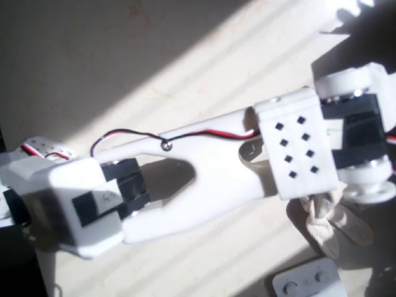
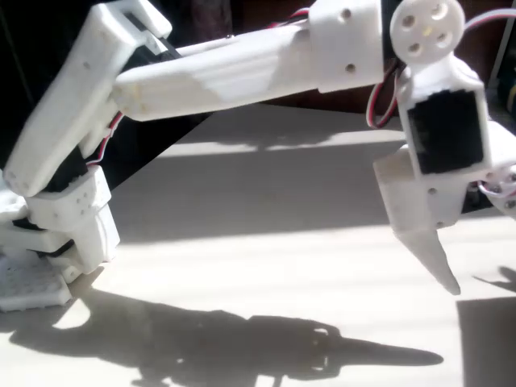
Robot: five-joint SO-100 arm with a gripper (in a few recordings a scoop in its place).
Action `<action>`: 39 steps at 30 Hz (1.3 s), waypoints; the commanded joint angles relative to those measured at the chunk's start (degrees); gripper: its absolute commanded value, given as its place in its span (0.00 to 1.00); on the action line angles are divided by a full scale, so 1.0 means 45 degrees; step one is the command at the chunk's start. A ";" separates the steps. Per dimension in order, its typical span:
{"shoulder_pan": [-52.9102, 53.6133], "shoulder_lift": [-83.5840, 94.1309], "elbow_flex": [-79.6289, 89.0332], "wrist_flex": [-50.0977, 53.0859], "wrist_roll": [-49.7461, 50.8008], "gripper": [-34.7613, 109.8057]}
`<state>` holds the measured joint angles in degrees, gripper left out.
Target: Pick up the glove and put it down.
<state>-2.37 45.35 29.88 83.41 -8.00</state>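
Overhead view: glove [image 1: 331, 219] lengthwise toward lower right.

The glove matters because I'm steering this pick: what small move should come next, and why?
Probably lower the gripper a little. In the overhead view the glove lies on the table just under the wrist, while the fixed view shows the fingertip above the table, its shadow apart.

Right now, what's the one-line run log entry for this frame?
glove: on table, partly under wrist | gripper: above table, holding nothing visible, jaw state unclear | grey device: near glove
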 commanded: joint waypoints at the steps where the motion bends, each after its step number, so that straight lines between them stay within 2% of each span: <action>1: -0.0117 -0.0098 -0.0293 -0.0293 0.0156 0.48; 7: -0.0039 -0.0547 -0.0273 -0.0312 0.0000 0.46; 16: -0.0020 -0.0566 -0.0293 -0.1113 0.0000 0.23; 39: 0.0059 -0.0547 -0.0156 -0.1348 0.0176 0.25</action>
<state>-2.37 42.36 29.88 77.52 -7.65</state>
